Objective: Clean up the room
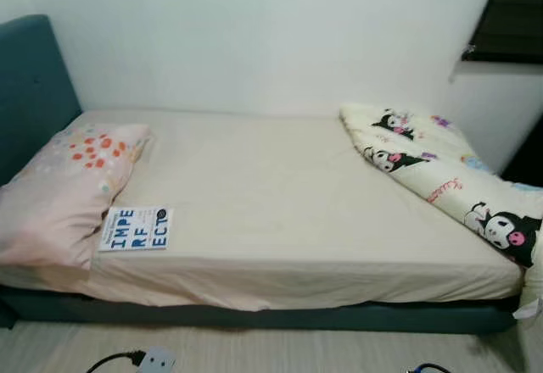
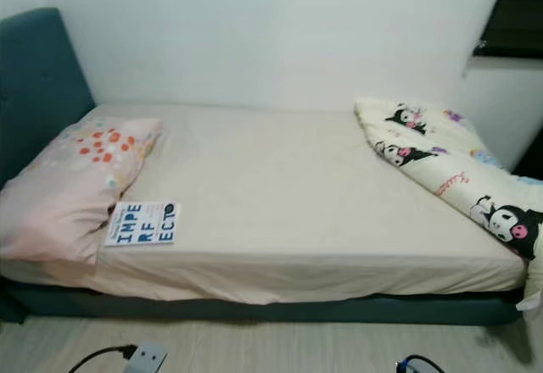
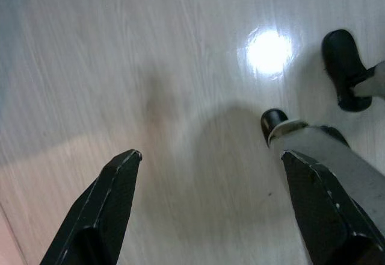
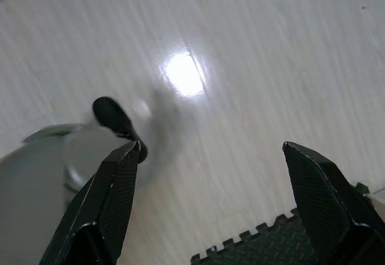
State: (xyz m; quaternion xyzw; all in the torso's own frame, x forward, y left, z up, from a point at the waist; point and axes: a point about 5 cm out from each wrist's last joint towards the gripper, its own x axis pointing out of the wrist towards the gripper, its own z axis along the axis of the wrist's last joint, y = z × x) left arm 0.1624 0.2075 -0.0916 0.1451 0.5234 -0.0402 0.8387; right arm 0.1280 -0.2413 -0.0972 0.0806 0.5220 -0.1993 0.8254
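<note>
White wall (image 1: 254, 34) behind a teal-framed bed (image 1: 280, 212) under a cream sheet. From the head views: pink pillow (image 1: 64, 191) at the headboard end, book (image 1: 136, 228) lettered "IMPERFECTO" lying flat just beside it near the front edge, cartoon-print blanket (image 1: 441, 174) bunched at the far end. Left wrist view: left gripper (image 3: 210, 202) hanging over pale wood floor (image 3: 120, 66), fingers spread wide, holding nothing. Right wrist view: right gripper (image 4: 210, 199) likewise spread and holding nothing, near a black foam mat (image 4: 271, 244).
</note>
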